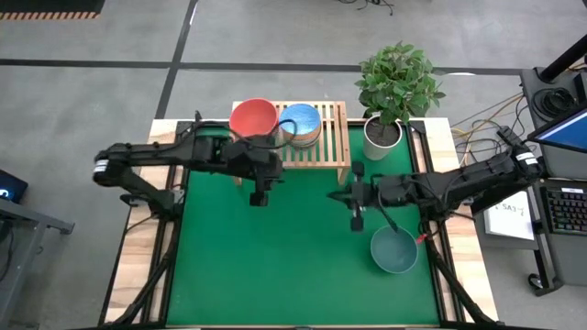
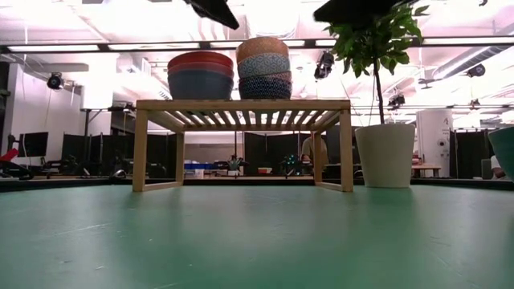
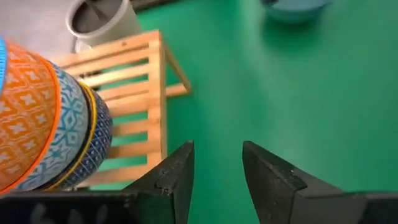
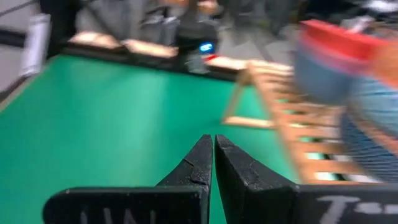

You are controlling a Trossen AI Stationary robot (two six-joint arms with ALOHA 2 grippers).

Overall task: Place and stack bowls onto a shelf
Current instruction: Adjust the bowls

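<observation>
A leafy green plant (image 1: 400, 81) stands in a white pot (image 1: 382, 136) at the far right of the bench, on the edge of the green mat (image 1: 303, 257). A keyboard (image 1: 568, 209) and a sheet of paper (image 1: 510, 218) lie off to the right.

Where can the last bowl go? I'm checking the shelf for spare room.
The shelf is crowded at its left and middle: the red-topped stack and the patterned stack sit side by side. Bare slats remain at its plant pot end. The green mat lies bare left of the teal bowl.
</observation>
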